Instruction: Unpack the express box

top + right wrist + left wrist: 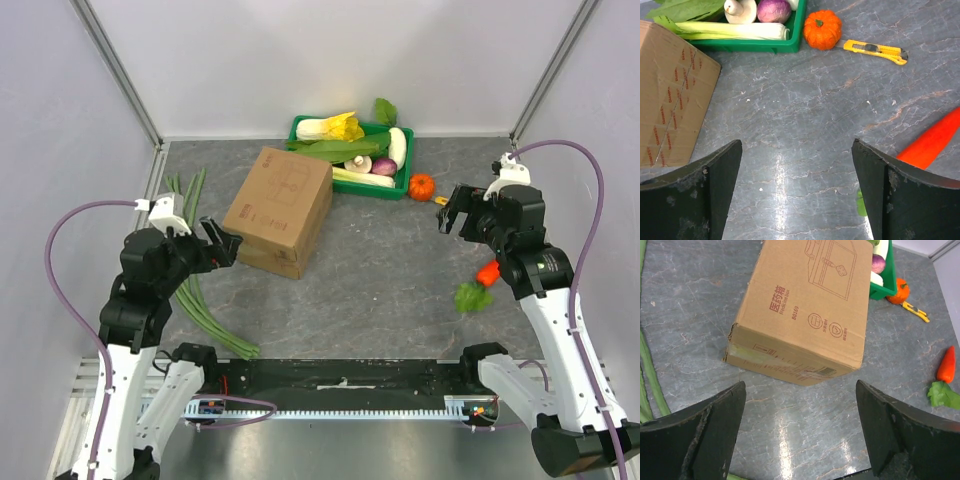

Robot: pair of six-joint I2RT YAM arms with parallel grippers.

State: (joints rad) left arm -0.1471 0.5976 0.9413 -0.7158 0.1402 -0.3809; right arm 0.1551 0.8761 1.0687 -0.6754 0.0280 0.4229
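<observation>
Brown cardboard, the box [279, 211] lies shut on the grey table [380, 280], left of centre, with red print and line drawings on its upper face. Its far right corner sits just beside the green tray [403, 190] of vegetables at the back; whether the two touch cannot be told.

The left gripper [222, 243] hangs near the box's near left side, apart from it. In the left wrist view the left gripper [800, 390] has its jaws spread wide with nothing between them, and the box [800, 310] fills the space ahead.

The right gripper [455, 210] is well to the right of the box. In its own view the right gripper [797, 145] is also spread wide and holds nothing, over bare table, with the box [670, 95] at the left edge.

An orange pumpkin [823, 29] stands just beside the tray's right end, and a yellow knife [875, 49] lies touching or almost touching it. A red carrot [487, 272] with green leaves lies on the right. Long green stalks [195, 290] lie along the left side
</observation>
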